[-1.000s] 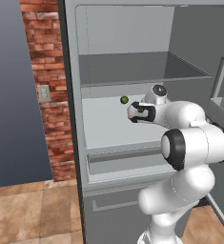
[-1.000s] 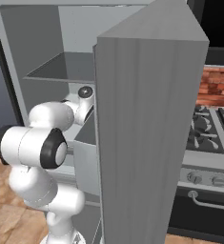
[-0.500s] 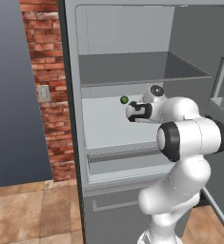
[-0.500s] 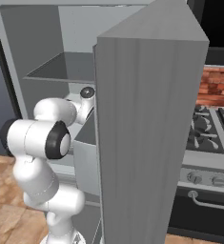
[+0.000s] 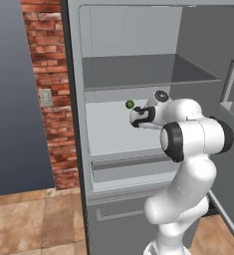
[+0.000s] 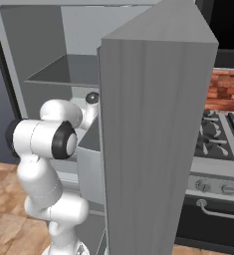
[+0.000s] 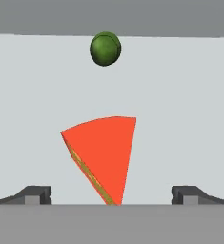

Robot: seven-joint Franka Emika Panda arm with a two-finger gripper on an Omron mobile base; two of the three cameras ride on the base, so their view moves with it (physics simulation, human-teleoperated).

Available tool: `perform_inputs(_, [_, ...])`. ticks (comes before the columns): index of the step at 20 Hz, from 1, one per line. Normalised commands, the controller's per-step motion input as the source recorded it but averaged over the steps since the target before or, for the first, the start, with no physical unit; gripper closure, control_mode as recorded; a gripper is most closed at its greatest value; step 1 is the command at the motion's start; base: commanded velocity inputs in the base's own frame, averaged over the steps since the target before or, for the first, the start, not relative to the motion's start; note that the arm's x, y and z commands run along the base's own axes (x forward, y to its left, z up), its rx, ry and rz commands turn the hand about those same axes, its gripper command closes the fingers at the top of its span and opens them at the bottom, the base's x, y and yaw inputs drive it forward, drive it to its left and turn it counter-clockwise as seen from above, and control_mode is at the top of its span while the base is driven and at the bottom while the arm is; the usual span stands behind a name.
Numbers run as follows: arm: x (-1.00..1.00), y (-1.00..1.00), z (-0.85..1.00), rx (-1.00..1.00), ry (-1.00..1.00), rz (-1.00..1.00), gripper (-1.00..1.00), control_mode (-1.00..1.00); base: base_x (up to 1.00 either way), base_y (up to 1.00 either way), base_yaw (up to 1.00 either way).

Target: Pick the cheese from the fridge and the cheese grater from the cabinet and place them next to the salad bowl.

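The fridge [image 5: 133, 35] stands open, and my arm reaches onto its middle shelf [image 5: 108, 134]. In the hand view the cheese [image 7: 104, 152], a red-orange wedge with a yellow cut edge, lies on the pale shelf floor [image 7: 185, 119]. Its narrow tip points down between my fingertips [image 7: 35, 195]. My gripper [image 7: 111, 198] is open, with the jaws wide on either side of the wedge and not touching it. From the left base view the gripper [image 5: 138, 117] hovers over the shelf and hides the cheese. The cheese grater, cabinet and salad bowl are out of view.
A small green ball [image 7: 105, 48] [image 5: 130, 104] lies on the shelf beyond the cheese, near the back wall. The open fridge door [image 6: 153, 139] stands close on the arm's right. A stove [image 6: 223, 144] lies beyond it, and a brick wall [image 5: 49, 99] stands left of the fridge.
The hand has crept slightly further into the fridge and the elbow has swung higher. The jaws stay wide open.
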Motion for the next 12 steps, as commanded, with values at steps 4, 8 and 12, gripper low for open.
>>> perform_inputs(4, [0.15, 0.00, -0.16, 0.00, 0.00, 0.00, -1.00, -1.00, 0.00, 0.00, 0.00])
perform_inputs(8, [0.09, 0.00, -0.13, 0.00, 0.00, 0.00, -1.00, -1.00, 0.00, 0.00, 0.00])
perform_inputs(12, [0.11, 0.00, -0.15, 0.00, 0.00, 0.00, -1.00, -1.00, 0.00, 0.00, 0.00])
